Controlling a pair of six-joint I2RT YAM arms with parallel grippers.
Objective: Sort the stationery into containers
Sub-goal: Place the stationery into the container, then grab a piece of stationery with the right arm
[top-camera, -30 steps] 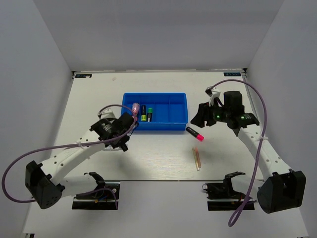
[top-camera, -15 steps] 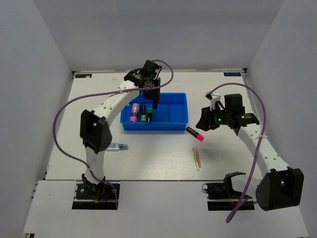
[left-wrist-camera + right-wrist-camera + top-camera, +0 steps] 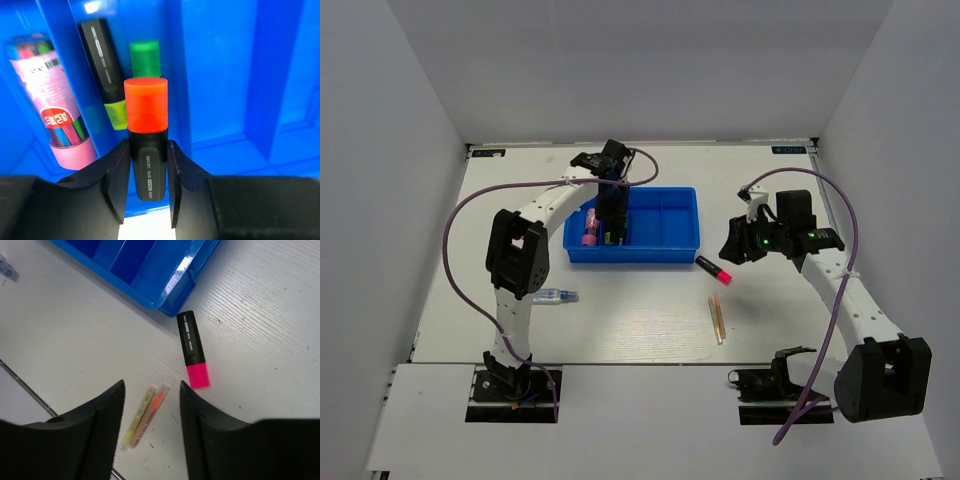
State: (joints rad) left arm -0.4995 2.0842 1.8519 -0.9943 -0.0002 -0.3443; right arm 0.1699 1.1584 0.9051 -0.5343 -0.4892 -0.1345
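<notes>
Far left, the clear bluish pen lies loose on the table, near the left arm's lower links and well apart from the blue tray; it is unsorted.

The left gripper is over the tray, its jaws clamped on the black barrel of an orange-capped marker, cap pointing away from the wrist. In the wrist view the marker hangs above the second compartment from the left. A yellow-capped marker and a green-capped marker already lie there, and the pink tube occupies the leftmost compartment. The two right-hand compartments show nothing in them.

I judge the step in hand to be placing the orange marker with its fellows. The next move calls for a short descent inside the compartment walls and a release that clears the divider on its right.

Right of the tray, the pink-capped marker lies on the table just off the tray's near right corner. The thin pale sticks rest side by side nearer the arm bases.

The right gripper hovers above these with its jaws apart and nothing between them. I judge that its next pick needs a clear choice between marker and sticks.
</notes>
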